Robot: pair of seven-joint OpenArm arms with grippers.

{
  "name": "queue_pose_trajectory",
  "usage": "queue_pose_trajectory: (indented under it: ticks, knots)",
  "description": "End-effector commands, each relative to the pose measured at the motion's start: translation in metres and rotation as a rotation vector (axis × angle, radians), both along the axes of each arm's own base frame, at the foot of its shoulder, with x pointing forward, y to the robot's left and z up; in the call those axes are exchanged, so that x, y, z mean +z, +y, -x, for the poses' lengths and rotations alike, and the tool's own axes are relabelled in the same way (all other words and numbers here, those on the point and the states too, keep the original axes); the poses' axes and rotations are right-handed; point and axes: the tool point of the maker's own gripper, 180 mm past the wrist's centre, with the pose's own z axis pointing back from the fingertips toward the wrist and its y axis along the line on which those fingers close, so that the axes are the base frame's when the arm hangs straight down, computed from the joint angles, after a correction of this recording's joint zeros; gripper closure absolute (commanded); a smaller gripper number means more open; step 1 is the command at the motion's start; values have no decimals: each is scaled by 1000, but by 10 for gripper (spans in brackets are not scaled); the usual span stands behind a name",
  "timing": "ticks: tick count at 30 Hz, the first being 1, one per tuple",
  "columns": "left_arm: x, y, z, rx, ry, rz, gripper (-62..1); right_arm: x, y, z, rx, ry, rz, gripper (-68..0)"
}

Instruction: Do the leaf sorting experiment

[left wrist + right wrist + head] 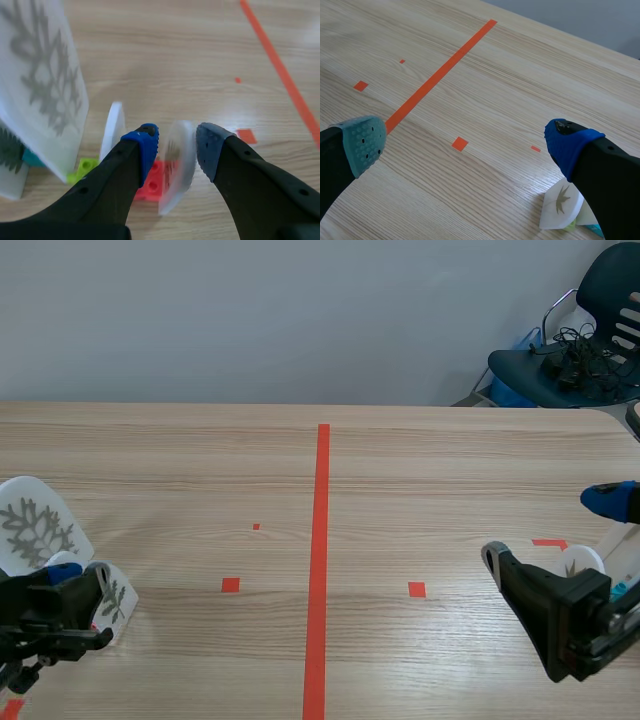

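Only in the left wrist view: a pale round leaf card upright on a red brick, between the parted, unclamped fingers of the left gripper; just beside it, a tall fern-printed card. Only in the right wrist view: right gripper spread wide, a small leaf card by its blue pad. Farther off, upper right of the scene frame: a dark chair behind the desk.

Left side, I log four leaf cards, one green brick, one red brick, one teal brick. Right side: two leaf cards.
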Motion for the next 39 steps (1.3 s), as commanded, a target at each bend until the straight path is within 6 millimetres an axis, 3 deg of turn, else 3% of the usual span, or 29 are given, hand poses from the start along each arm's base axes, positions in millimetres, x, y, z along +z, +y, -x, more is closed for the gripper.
queue_pose_trajectory:
  ticks: [1, 4, 9, 12, 14, 19, 30, 39]
  knots:
    - [34, -1, -12, -40, -88, -24, -223, 14, 1, -7, 1, -48, -12, -679]
    - [75, -8, -17, -114, -171, -43, -298, 14, 1, -7, 1, -48, -12, -679]
    - [163, -33, -10, -258, -361, -97, -470, 14, 1, -7, 1, -48, -12, -679]
    - [195, -41, -3, -290, -419, -165, -623, 14, 1, -7, 1, -48, -12, -679]
    - [203, -50, 3, -328, -425, -165, -623, 14, 0, -7, 1, -49, -11, -679]
    - [178, -60, 17, -410, -317, -153, -623, 16, 1, -7, 2, -56, -14, -679]
    - [99, -55, 27, -414, -90, -57, -623, 42, -10, -16, -28, -113, -7, -679]
    - [95, -51, 24, -412, -84, -59, -623, 41, -12, -16, -33, -106, 6, -679]
